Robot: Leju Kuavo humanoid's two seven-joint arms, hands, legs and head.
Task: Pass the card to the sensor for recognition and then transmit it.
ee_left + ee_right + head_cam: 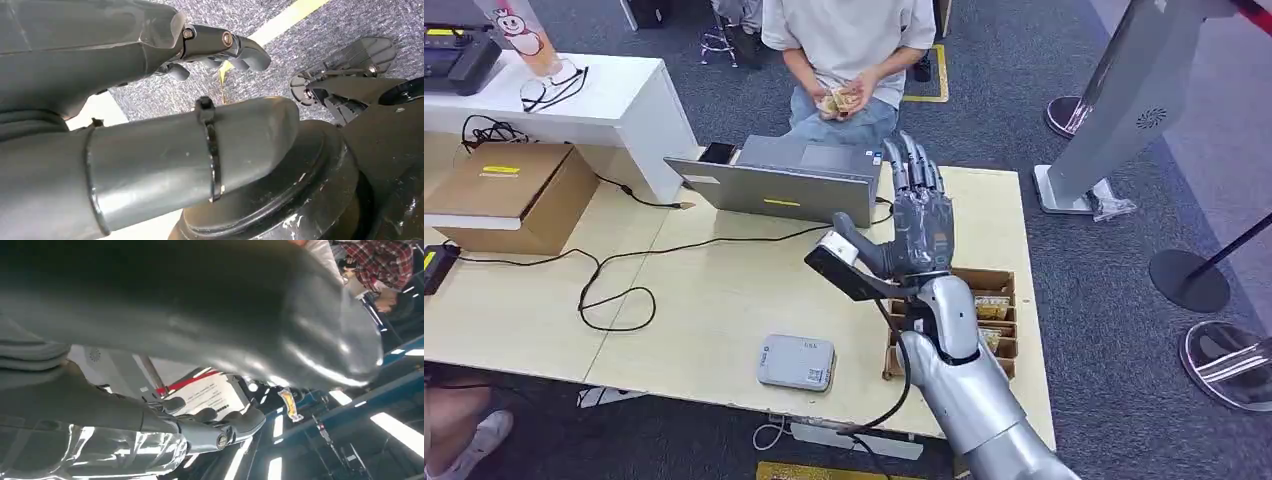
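Above the worktop (724,300), right hand (914,225) is raised palm facing away, just beside the laptop's (784,180) right end. Fingers (914,165) extended and spread toward the seated person (844,50); thumb (859,245) points left. No card is in it: a white-and-dark object sits at the thumb tip, not held. Grey sensor (796,362) lies on the worktop, well left of the forearm, near the front edge. Card box (989,300) sits right behind the wrist. Left hand (150,125) hangs over the carpet, fingers (220,47) extended, nothing in them.
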